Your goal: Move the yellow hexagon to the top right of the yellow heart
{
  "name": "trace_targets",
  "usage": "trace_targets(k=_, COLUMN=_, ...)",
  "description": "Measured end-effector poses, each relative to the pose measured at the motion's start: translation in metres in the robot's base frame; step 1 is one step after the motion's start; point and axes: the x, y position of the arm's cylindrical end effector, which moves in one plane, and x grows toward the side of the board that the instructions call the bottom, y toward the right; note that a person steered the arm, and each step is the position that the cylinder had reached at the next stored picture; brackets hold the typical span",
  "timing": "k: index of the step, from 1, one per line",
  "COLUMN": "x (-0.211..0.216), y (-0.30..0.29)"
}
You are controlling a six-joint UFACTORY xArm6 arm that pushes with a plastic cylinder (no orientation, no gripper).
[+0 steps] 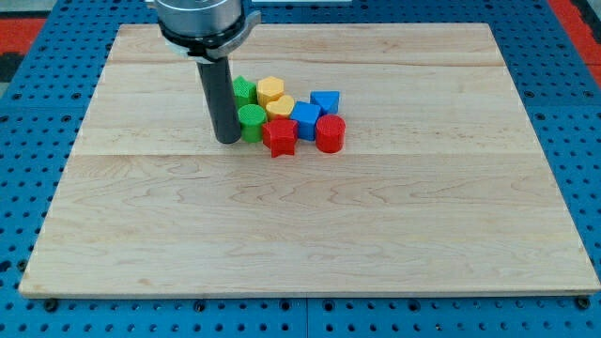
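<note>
- Eight blocks sit packed just right of my tip (227, 140).
- Tip bare, beside the green cylinder (251, 121), clamping nothing.
- Yellow hexagon (270, 90) lies up-right of the tip, touching the yellow heart (280, 107).
- Judged light, rigid, slippery; push its left face.

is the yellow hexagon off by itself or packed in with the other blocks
Packed in. The yellow hexagon sits at the cluster's top, against the yellow heart below it and a green block to its left. My tip is left of the cluster.

Pale wooden board (310, 235) lies on a blue perforated surface (23, 141), evenly lit.
</note>
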Motion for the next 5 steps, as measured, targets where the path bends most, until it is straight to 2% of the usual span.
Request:
trace_targets(k=1, x=-0.003, y=-0.054)
trace_targets(k=2, x=-0.032, y=-0.11)
trace_targets(k=3, x=-0.067, y=-0.098)
trace_targets(k=5, x=-0.094, y=-0.017)
